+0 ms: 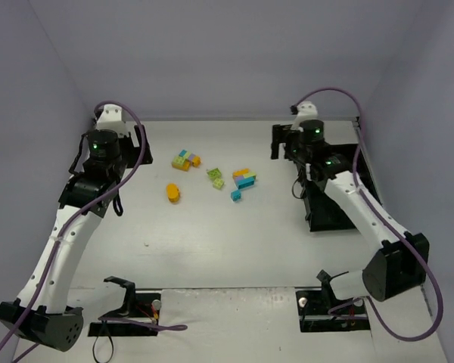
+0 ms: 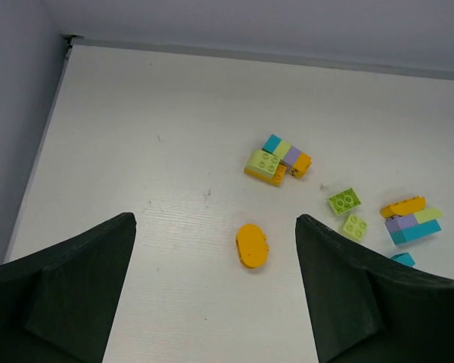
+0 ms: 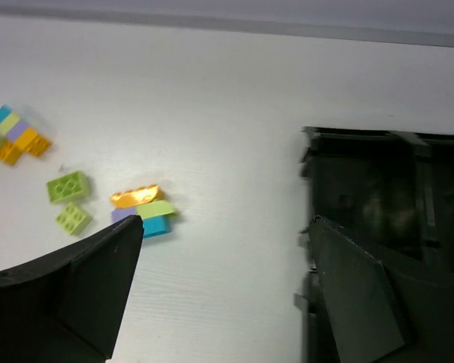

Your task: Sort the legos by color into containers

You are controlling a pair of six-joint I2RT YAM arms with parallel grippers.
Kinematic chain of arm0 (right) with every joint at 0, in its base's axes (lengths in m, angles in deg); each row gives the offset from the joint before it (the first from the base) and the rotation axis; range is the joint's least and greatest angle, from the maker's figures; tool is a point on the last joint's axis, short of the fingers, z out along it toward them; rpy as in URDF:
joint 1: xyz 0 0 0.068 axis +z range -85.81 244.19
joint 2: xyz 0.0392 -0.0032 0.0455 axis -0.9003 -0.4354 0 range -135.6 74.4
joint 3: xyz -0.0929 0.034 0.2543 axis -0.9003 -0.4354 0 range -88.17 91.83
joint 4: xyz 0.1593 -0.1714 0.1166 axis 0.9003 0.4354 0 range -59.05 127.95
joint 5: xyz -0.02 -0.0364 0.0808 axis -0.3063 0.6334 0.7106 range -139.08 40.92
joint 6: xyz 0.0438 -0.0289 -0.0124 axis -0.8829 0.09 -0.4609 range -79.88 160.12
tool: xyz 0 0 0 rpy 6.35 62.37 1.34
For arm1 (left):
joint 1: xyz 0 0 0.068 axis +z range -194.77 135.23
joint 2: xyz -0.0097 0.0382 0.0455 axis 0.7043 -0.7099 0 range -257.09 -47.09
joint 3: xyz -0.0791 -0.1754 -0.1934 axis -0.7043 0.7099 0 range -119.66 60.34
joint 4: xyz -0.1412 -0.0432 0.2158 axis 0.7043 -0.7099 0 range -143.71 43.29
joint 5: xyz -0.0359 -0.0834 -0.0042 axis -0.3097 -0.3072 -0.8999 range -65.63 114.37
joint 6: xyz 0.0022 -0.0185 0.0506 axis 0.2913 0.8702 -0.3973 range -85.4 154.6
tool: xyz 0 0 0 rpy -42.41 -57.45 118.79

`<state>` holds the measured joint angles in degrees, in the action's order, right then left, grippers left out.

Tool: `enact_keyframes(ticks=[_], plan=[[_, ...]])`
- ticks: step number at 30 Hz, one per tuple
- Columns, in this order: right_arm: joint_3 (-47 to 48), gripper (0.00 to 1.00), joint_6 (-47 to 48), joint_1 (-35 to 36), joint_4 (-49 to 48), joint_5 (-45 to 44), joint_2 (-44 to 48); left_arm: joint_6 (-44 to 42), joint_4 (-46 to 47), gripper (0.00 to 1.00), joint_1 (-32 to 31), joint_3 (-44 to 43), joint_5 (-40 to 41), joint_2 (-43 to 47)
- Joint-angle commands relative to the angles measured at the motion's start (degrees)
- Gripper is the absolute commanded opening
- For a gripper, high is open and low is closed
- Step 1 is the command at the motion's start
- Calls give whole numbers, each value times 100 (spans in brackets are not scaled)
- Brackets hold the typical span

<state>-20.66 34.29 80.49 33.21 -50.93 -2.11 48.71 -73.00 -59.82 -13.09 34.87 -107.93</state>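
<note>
The legos lie mid-table: an orange oval piece [image 1: 172, 191] [image 2: 252, 245], a multicoloured cluster [image 1: 186, 159] [image 2: 277, 159] [image 3: 15, 136], two lime bricks [image 1: 216, 178] [image 2: 345, 200] [image 3: 68, 186], an orange, lime, lavender and cyan cluster [image 1: 244, 180] [image 2: 412, 219] [image 3: 142, 208], and a cyan brick [image 1: 236, 195]. The black compartment tray [image 1: 325, 215] [image 3: 363, 138] sits at the right, partly under the right arm. My left gripper [image 1: 106, 198] [image 2: 216, 219] is open and empty, high above the table, with the oval piece ahead between its fingers. My right gripper [image 1: 286, 144] [image 3: 227, 223] is open and empty, between the cluster and the tray.
Grey walls close the table at the back and both sides. The table's left edge [image 2: 41, 151] runs by the left wall. The arm bases [image 1: 129, 302] and purple cables [image 1: 431, 302] sit at the near edge. The tray's compartments look dark; I cannot tell their contents.
</note>
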Motion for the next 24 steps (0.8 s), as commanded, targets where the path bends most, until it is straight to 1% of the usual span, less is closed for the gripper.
enact_keyframes(ticks=[1,2,3,5,6,8,9,14,20,24], plan=[[464,86,12,707,-253,-369,-529,197,265,79,-24,-136,-66,-86],[500,85,-76,874,-253,-212,-662,241,229,80,-33,-145,-48,-95],[535,81,-155,928,-261,-63,-777,259,194,80,-33,-163,-31,-104],[650,76,-340,1164,-314,305,-1163,294,80,80,-24,-163,-5,-130],[711,73,-358,1270,-332,351,-1460,303,36,80,-24,-154,-4,-130],[912,71,-341,1577,-349,413,-1760,373,-78,80,-24,-128,22,-121],[992,71,-323,1674,-341,500,-2075,399,-157,80,-24,-110,31,-112],[1571,71,-262,2026,-349,817,-2982,514,-395,80,-33,-14,22,-7],[1898,75,-68,2203,-349,1011,-3660,567,-588,80,-24,83,40,142],[2082,75,81,2220,-349,1002,-4152,575,-668,80,-24,179,48,221]])
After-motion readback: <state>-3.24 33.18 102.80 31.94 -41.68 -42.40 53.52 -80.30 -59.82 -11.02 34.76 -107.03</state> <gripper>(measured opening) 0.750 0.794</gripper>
